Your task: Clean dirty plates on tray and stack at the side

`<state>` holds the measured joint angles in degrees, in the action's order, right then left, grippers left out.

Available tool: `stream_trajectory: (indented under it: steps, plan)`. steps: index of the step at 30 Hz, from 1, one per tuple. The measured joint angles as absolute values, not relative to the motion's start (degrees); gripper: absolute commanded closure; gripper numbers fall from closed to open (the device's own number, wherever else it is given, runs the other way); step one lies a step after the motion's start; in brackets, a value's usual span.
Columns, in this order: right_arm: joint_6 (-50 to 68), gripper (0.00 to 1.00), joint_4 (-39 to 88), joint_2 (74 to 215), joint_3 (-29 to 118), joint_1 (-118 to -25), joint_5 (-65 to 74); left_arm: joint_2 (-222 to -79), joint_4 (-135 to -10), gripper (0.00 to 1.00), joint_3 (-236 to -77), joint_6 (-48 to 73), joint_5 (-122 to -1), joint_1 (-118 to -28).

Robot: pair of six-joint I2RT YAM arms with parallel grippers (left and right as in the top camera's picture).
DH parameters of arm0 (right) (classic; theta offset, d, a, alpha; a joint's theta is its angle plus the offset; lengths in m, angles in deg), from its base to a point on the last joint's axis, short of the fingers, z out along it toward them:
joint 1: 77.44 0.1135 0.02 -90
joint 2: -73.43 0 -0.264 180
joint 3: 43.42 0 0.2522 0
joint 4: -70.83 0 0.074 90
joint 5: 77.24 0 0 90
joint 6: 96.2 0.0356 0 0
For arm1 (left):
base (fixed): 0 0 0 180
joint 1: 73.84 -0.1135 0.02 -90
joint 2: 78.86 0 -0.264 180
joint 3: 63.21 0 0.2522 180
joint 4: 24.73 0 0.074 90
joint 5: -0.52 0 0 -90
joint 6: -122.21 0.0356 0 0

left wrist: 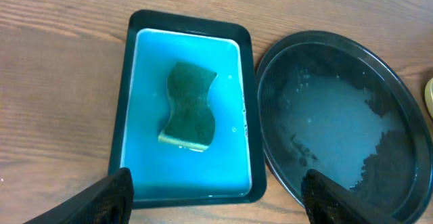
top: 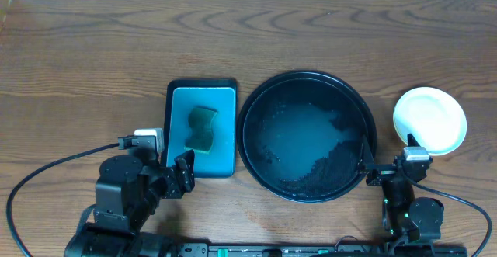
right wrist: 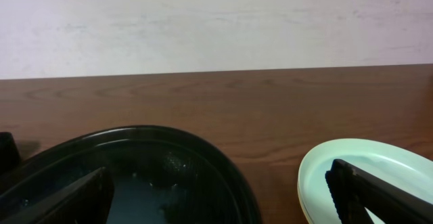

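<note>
The large round black tray [top: 250,102] sits at the table's middle with no plates on it; it also shows in the left wrist view [left wrist: 270,68] and the right wrist view [right wrist: 223,176]. The plates [top: 429,119] are stacked on the wood to its right, a pale mint-white one on top; the stack shows in the right wrist view [right wrist: 338,166], with a yellow edge beneath. My left gripper [left wrist: 216,200] is open and empty near the teal tray's front edge. My right gripper [right wrist: 220,197] is open and empty, between the black tray and the stack.
A rectangular teal tray with black rim [top: 175,133] lies left of the black tray and holds a green sponge [top: 203,127], also seen in the left wrist view [left wrist: 189,105]. Both arm bases stand at the table's front edge.
</note>
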<state>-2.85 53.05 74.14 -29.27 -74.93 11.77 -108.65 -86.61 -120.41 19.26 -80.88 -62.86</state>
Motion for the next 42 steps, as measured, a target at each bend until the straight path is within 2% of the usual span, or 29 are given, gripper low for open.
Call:
stream_trajectory:
  steps: [7, 14, 24, 30, 35, 42]
  plan:
    - [-2.85, 0.01, 53.05, 74.14, -29.27, -74.93, 11.77, -103.25, -81.45, 0.20, -115.67, 22.21, -81.71, -64.17]
    - [-2.85, 0.01, 53.05, 74.12, -29.27, -74.93, 11.79, -93.45, -70.41, 0.20, -103.49, 23.61, -82.32, -65.94]
    - [-2.87, 0.01, 53.05, 74.12, -29.27, -74.93, 11.79, -81.98, -44.47, 0.20, -84.65, 26.34, -82.34, -65.92]
    - [-2.87, 0.01, 53.03, 74.12, -29.27, -74.93, 11.79, -79.60, -33.71, 0.20, -78.82, 31.19, -82.36, -65.92]
    - [-2.87, 0.01, 53.05, 74.12, -29.27, -74.91, 11.79, -79.53, -32.91, 0.20, -77.55, 36.22, -82.36, -65.92]
    - [-2.87, 0.01, 53.03, 74.12, -29.27, -74.93, 11.79, -79.47, -39.11, 0.20, -77.59, 39.85, -82.80, -65.92]
